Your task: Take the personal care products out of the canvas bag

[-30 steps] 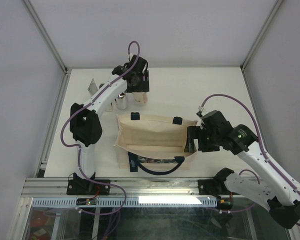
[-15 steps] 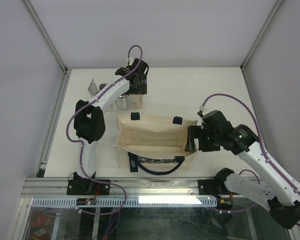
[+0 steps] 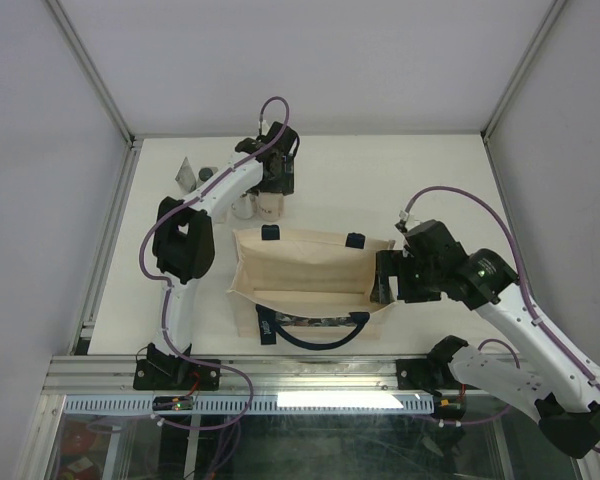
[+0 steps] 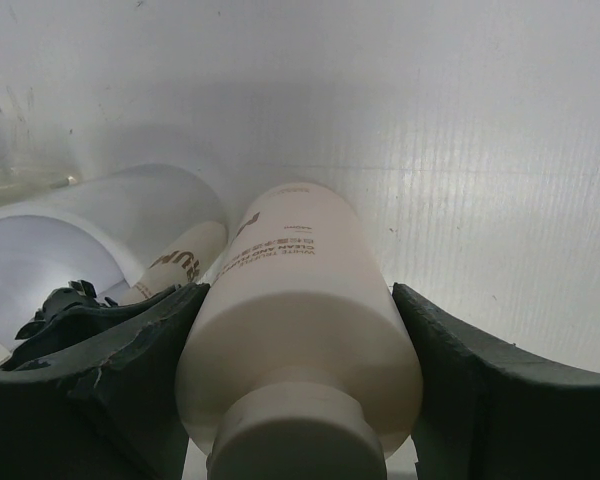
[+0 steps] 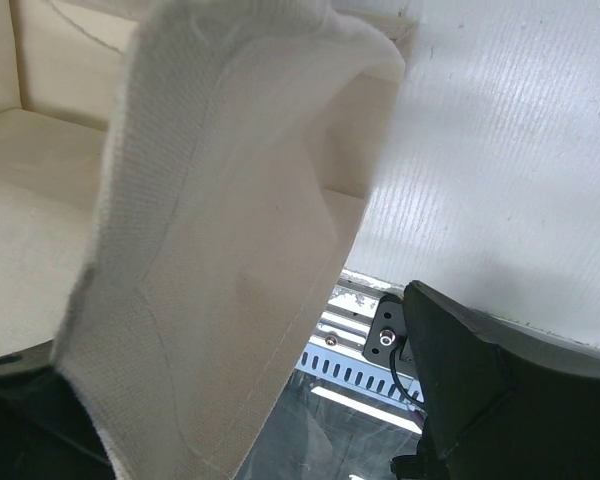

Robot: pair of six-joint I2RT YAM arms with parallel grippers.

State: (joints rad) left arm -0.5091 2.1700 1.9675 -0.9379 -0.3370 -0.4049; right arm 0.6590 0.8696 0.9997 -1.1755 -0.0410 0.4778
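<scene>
The beige canvas bag [image 3: 310, 268] with navy handles lies open at the table's middle. My left gripper [image 3: 271, 190] is at the back, shut on the beige bottle [image 3: 269, 206], which stands next to the silvery bottle [image 3: 243, 207]. In the left wrist view the beige bottle [image 4: 300, 310] fills the gap between both fingers [image 4: 480, 400], and the silvery bottle [image 4: 100, 225] is beside it on the left. A flat silvery tube [image 3: 185, 172] and a dark-capped clear bottle [image 3: 206, 175] stand at the back left. My right gripper [image 3: 382, 281] is open around the bag's right end wall [image 5: 210, 250].
White walls and metal frame rails close in the table at the back and sides. The metal rail with slots [image 3: 310, 398] runs along the near edge, between the arm bases. The bag's inside [image 5: 30, 170] shows only bare canvas in the right wrist view.
My left gripper has moved down and a little left with the beige bottle, setting it beside the silvery bottle. The right arm and the bag have not moved.
</scene>
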